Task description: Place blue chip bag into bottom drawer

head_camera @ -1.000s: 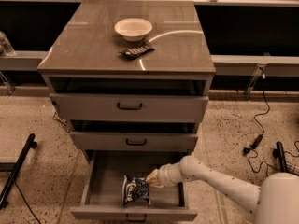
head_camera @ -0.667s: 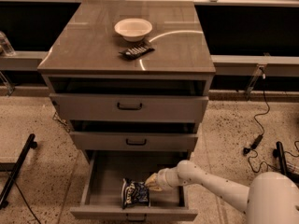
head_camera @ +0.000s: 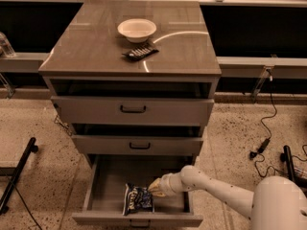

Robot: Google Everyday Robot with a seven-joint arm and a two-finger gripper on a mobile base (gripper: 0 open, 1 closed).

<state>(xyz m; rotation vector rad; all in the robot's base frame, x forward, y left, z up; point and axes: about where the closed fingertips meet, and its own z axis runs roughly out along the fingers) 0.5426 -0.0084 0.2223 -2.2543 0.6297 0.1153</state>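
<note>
While lying in the open bottom drawer (head_camera: 115, 174) below the table's (head_camera: 96, 42) front edge, the blue chip bag (head_camera: 138, 199) is met at its upper right corner by the claw (head_camera: 155, 188), which is shut. Bag judged light, soft, slippery; crimped edge is best pinched.

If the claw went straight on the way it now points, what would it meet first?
Probably the blue chip bag, lying right by the claw, which points left inside the open bottom drawer. Depth is unclear, so it might skim the bag's top edge and reach the drawer's left wall instead.
</note>
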